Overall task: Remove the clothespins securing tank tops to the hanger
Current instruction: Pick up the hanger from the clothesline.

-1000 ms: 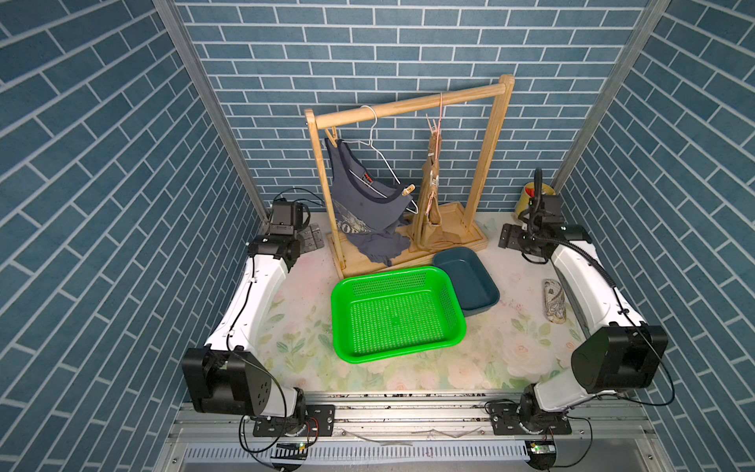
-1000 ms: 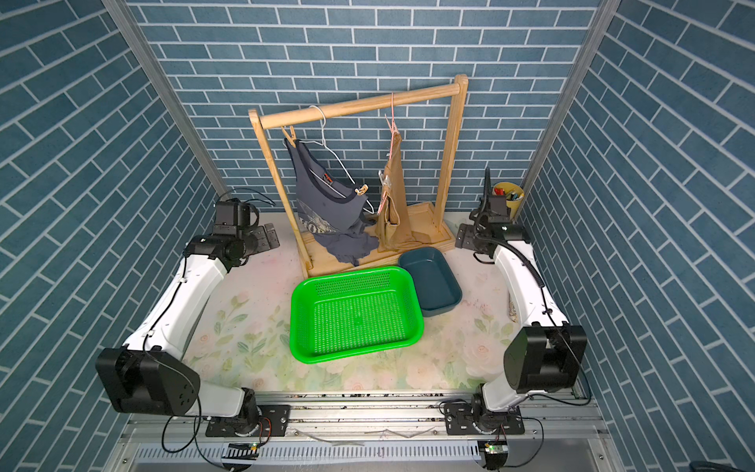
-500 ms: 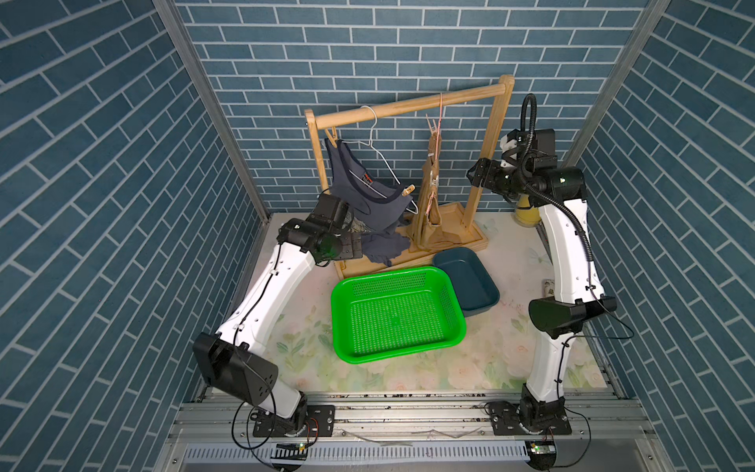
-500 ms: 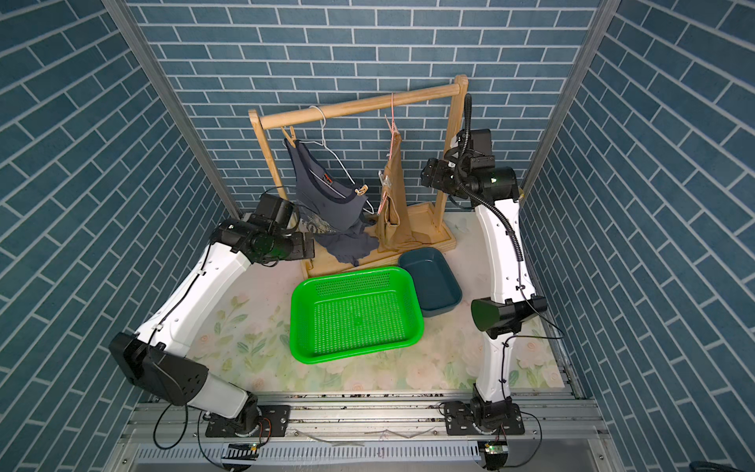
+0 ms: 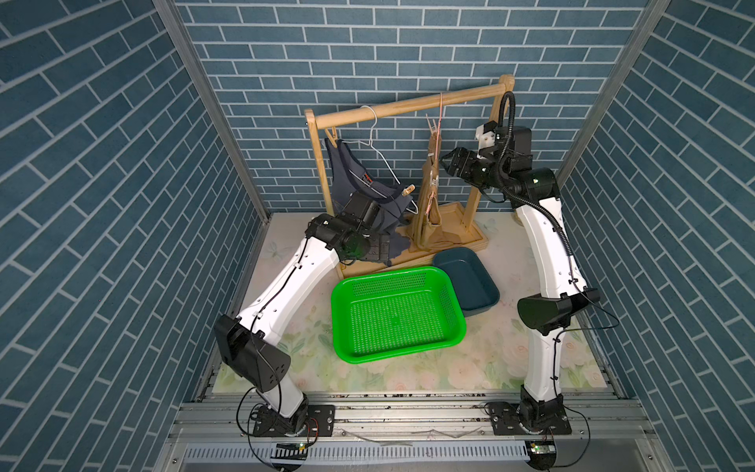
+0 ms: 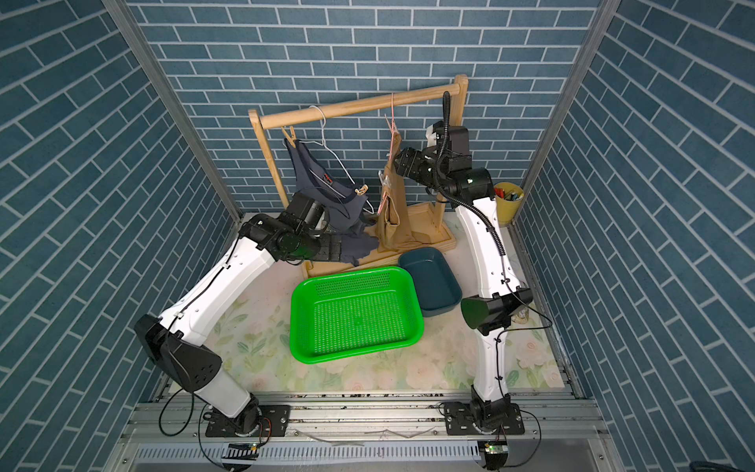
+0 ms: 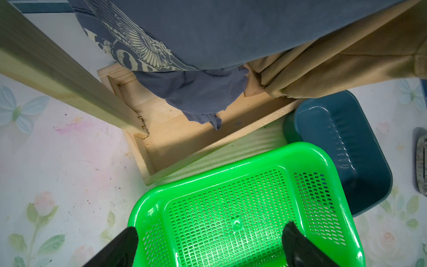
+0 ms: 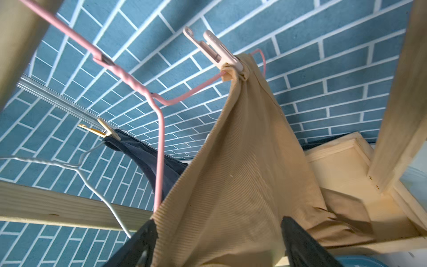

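Both arms have swung up to the rack (image 5: 412,107) at 12 o'clock: right jaws spread, facing the tan top (image 8: 231,185); left jaws spread, empty. Pins (image 8: 221,55) remain clipped.

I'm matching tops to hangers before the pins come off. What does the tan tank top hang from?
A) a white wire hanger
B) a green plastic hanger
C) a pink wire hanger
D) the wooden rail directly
C: in the right wrist view a clothespin clips the tan tank top onto the pink hanger.
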### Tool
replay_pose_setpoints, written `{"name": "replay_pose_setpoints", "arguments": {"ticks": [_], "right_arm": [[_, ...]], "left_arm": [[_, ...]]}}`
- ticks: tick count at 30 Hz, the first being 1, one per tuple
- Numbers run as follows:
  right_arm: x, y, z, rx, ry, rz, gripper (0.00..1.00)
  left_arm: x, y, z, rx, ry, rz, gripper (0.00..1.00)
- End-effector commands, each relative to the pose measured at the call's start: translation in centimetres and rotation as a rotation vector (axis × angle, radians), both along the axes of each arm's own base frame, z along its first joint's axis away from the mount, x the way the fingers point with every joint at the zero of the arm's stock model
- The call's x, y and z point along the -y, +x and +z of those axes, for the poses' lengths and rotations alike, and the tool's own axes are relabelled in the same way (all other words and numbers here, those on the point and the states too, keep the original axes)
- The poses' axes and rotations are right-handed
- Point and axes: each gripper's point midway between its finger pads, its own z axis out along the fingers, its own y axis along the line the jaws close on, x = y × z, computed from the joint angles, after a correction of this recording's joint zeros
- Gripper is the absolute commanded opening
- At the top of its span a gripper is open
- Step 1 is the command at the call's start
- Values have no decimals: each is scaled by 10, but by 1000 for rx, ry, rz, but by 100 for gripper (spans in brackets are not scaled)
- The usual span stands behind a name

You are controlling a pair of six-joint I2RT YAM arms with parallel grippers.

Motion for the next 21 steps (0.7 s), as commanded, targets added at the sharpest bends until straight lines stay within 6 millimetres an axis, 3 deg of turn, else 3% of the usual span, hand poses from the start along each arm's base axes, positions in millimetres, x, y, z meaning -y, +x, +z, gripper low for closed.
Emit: {"name": "replay_pose_setpoints", "arguments": {"ticks": [1, 7, 16, 21], "right_arm": [[-12, 3, 13, 39, 49, 0, 85], [-13, 8, -5, -3, 16, -31, 83], [-26, -8, 34, 109, 54, 0, 82], [-28, -13, 36, 114, 48, -11, 82]], "left_arm": [[8, -7, -2, -22, 14, -36, 99], [15, -9, -2, -27, 10, -52, 99], [18, -12, 0, -33, 23, -72, 99], [20, -11, -2, -37, 25, -78, 99]]}}
